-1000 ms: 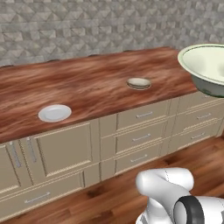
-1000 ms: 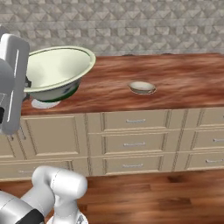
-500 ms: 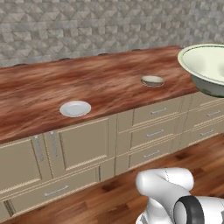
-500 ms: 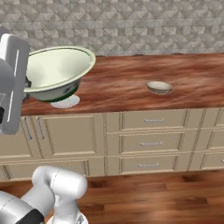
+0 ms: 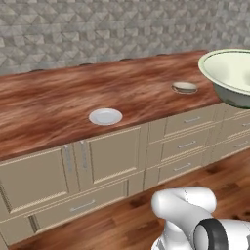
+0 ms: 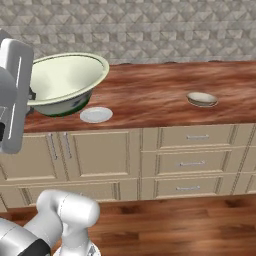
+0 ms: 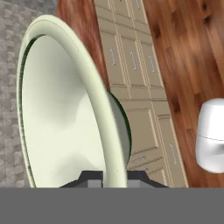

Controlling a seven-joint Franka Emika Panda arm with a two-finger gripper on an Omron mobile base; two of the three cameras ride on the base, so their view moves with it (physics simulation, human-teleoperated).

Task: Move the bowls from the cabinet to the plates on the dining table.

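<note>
A pale green-white bowl (image 7: 65, 118) hangs above the dining table (image 5: 53, 107), with my gripper (image 7: 114, 178) shut on its rim. The same bowl (image 6: 62, 82) shows at the left of the right base view, next to my hand, and at the right edge of the left base view (image 5: 229, 73). A small white plate (image 5: 105, 116) lies on the glossy reddish-brown top near its front edge, just below and right of the held bowl in the right base view (image 6: 96, 114). Further right sits a shallow cream bowl with a tan-brown rim (image 6: 202, 98). The cabinet is out of view.
Beige doors and drawer fronts (image 6: 195, 162) run beneath the table top. A grey patterned wall (image 5: 97, 29) stands behind it. Wood floor (image 6: 190, 225) lies in front, with my white base low in both base views.
The whole scene has slid to the right in both base views, so the base has driven left along the table. The bowl keeps its place in my grip.
</note>
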